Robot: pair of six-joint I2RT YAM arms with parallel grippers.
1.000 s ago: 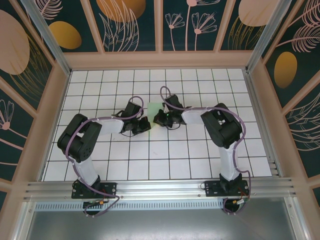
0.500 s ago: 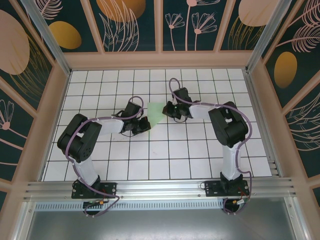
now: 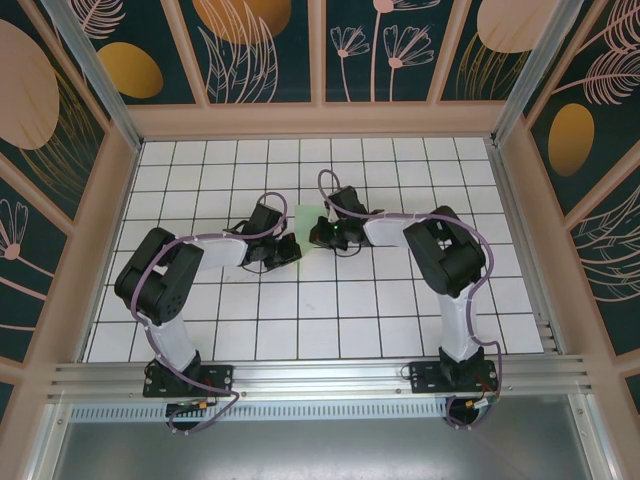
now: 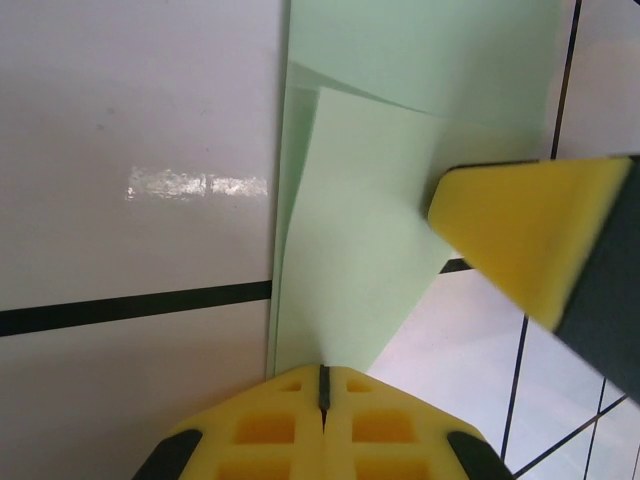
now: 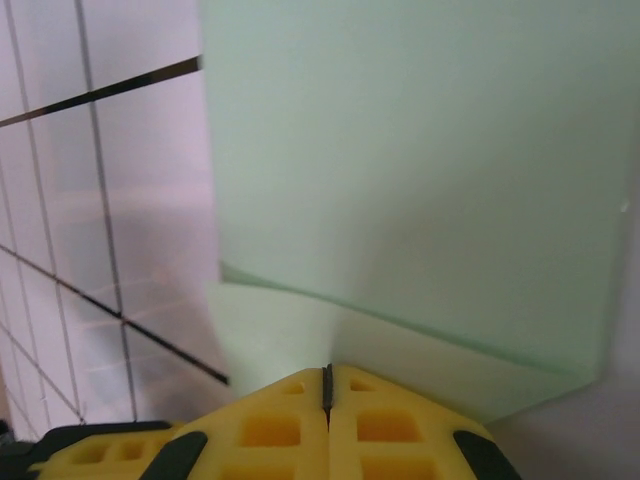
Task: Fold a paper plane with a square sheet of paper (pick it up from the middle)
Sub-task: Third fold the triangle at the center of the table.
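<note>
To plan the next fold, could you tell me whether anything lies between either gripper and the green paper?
Nothing visible does: the left gripper and right gripper are each shut directly on the thin pale mint-green paper sheet.

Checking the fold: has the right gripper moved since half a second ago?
Yes. The right gripper shifted nearer and slightly left across the table grid.

Robot lab cell: gridded table (image 3: 320, 305), aluminium frame (image 3: 320, 377), leaf-print enclosure walls (image 3: 262, 55).
</note>
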